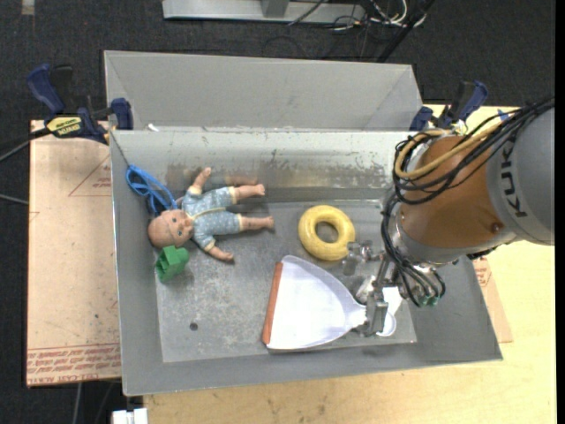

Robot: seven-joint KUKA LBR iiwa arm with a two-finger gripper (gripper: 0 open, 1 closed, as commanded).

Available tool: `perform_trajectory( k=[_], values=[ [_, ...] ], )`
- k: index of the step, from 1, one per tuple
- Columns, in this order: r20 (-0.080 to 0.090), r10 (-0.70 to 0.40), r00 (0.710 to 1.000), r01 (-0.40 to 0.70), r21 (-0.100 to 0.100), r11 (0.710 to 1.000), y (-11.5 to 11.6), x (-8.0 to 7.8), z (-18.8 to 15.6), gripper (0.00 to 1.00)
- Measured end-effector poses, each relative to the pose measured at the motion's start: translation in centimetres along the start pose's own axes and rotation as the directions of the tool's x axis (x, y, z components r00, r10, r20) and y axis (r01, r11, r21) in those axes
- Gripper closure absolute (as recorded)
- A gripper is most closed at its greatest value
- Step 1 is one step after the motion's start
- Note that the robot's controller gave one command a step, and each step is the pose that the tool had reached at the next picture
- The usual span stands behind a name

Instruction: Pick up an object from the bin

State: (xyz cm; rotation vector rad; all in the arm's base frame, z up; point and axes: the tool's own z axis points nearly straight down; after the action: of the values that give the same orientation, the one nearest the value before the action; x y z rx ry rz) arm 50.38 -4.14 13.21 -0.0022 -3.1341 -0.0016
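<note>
Letters "KU" on grey arm [533, 170]

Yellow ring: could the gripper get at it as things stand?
Probably yes. The yellow ring lies uncovered on the bin floor, beside the white scoop; the gripper hangs close by, with nothing between.

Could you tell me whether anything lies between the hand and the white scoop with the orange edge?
Nothing visible does. The hand sits right at the narrow right end of the white scoop, at the front right of the bin. The yellow ring lies behind them, out of the way.
</note>
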Motion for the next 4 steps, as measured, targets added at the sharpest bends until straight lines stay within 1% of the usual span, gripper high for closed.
perform_trajectory(
  k=[1,2,3,4],
  values=[
    [0.007,-0.001,1.0,0.001,0.001,1.0,0.0,-0.2,-0.4,0.0],
    [0.012,-0.105,0.994,0.105,0.002,0.994,1.1,1.1,3.5,0.0],
    [0.014,0.058,0.998,-0.058,-0.002,0.998,0.2,1.8,5.9,0.0],
    [0.021,0.004,1.0,-0.004,0.001,1.0,2.1,1.9,6.0,0.0]
  ],
)
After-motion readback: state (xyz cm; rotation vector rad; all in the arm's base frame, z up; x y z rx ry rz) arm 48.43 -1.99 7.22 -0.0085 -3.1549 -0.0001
